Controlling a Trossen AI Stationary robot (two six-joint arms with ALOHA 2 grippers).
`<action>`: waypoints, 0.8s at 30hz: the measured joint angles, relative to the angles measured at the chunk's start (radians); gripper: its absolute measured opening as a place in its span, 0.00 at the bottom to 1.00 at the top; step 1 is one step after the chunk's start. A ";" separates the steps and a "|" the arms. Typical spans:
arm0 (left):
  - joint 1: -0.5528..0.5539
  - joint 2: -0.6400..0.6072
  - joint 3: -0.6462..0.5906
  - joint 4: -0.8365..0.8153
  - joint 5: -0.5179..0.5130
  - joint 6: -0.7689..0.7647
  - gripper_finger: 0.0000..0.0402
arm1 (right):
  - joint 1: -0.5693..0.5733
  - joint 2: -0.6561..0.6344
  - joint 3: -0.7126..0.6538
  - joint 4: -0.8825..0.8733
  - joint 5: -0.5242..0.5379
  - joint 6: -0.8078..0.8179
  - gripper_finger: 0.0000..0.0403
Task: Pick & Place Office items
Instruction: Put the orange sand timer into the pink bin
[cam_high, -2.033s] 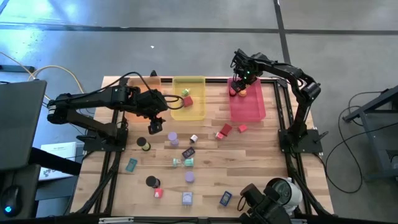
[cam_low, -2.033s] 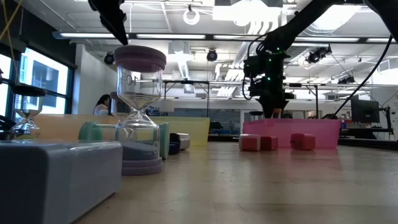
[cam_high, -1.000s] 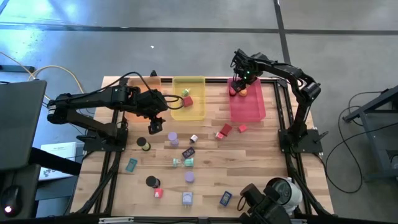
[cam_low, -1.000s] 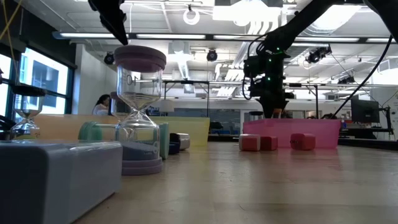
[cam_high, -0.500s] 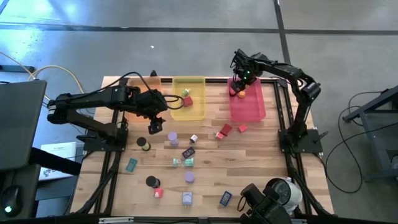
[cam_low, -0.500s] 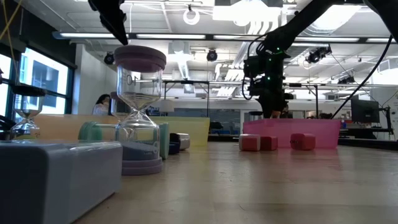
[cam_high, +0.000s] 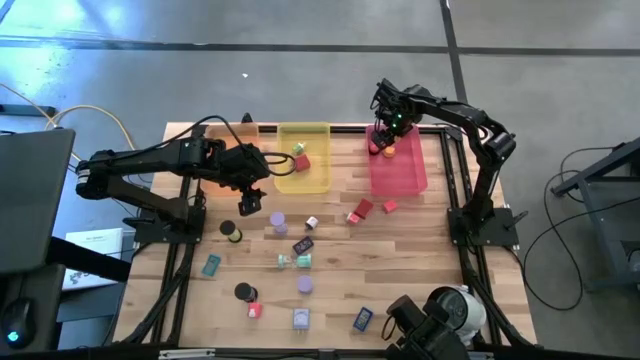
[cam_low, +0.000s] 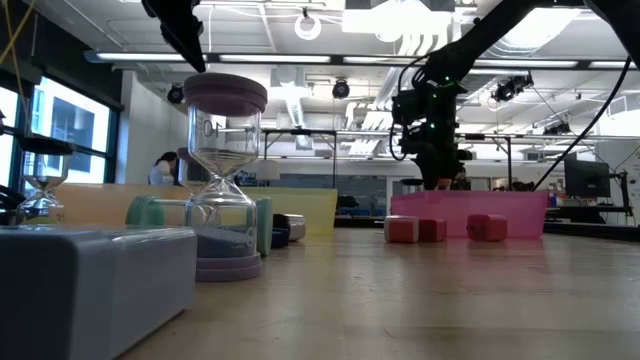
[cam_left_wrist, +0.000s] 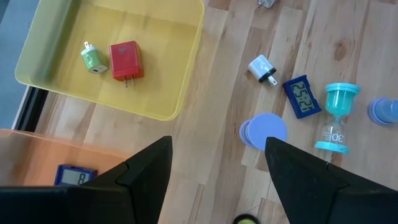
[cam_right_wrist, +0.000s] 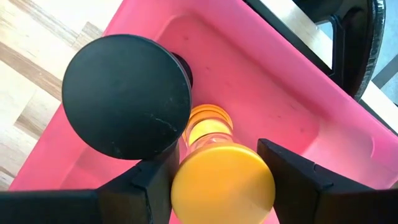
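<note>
Office items are being sorted into trays, and you are at the drop-off step. Your right gripper (cam_right_wrist: 211, 180) hangs over the pink tray (cam_right_wrist: 292, 118), with a yellow sand timer (cam_right_wrist: 221, 174) right between its fingers and a black-topped one (cam_right_wrist: 127, 96) just beside it. The fingers look spread, and you cannot tell if they touch the yellow timer. Next, lift that arm straight up without knocking either timer. Your left gripper (cam_left_wrist: 214, 165) waits open, above the table, near the yellow tray (cam_left_wrist: 62, 81).
</note>
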 joint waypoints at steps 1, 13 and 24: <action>0.000 0.000 0.000 0.000 0.003 0.000 0.62 | 0.000 0.000 0.000 0.000 0.000 0.000 0.51; 0.000 0.000 0.000 0.000 0.006 -0.006 0.62 | 0.000 0.000 0.000 -0.032 0.001 -0.057 0.51; 0.000 0.000 0.000 0.000 0.006 -0.008 0.62 | 0.000 0.000 0.000 -0.063 -0.002 -0.105 0.51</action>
